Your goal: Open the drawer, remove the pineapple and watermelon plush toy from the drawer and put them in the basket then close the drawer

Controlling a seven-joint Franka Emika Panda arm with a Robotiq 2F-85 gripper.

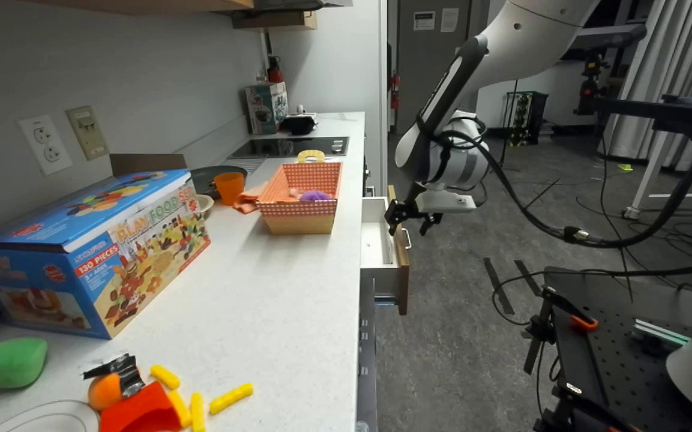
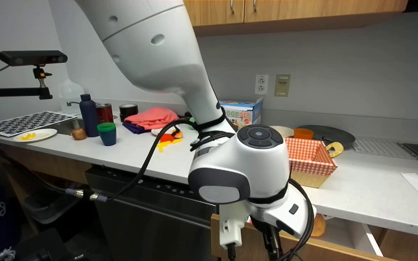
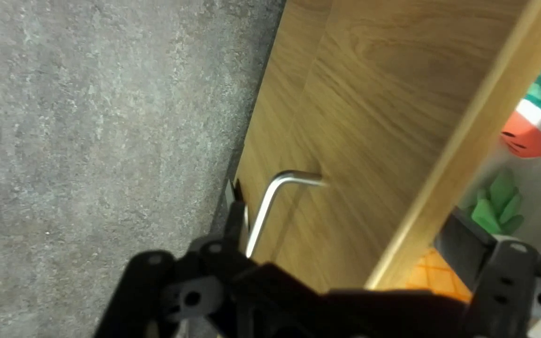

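Wood-grain board forms the front of the open drawer (image 3: 373, 122), with a bent metal handle (image 3: 265, 206) on its outer face. The gripper (image 1: 408, 230) stands at this front, fingers spread wide; in the wrist view the board's upper edge passes between them, one finger on the handle side, one appearing over the interior. Whether either touches the board, I cannot tell.

Drawer contents: the watermelon plush (image 3: 530, 134) and the pineapple plush (image 3: 439, 277), which a finger partly hides. Beyond, on the counter (image 1: 285, 288), the basket (image 1: 297, 225) sits upright with a checked lining; it holds a purple piece (image 1: 315, 195) and a pinkish piece (image 1: 294, 192), both too small to identify. Toward the wall are an orange cup (image 2: 303, 133) and a dark pan (image 2: 332, 136). The play food box (image 1: 141, 258) stands near the wall, one flap raised.

The watermelon's dark face marks show in the wrist view only. In an exterior view the robot arm (image 2: 169, 65) covers part of the basket; a blue bottle (image 2: 89, 116) and a plate (image 2: 49, 133) bearing yellow pieces (image 2: 28, 136) stand farther along the counter.
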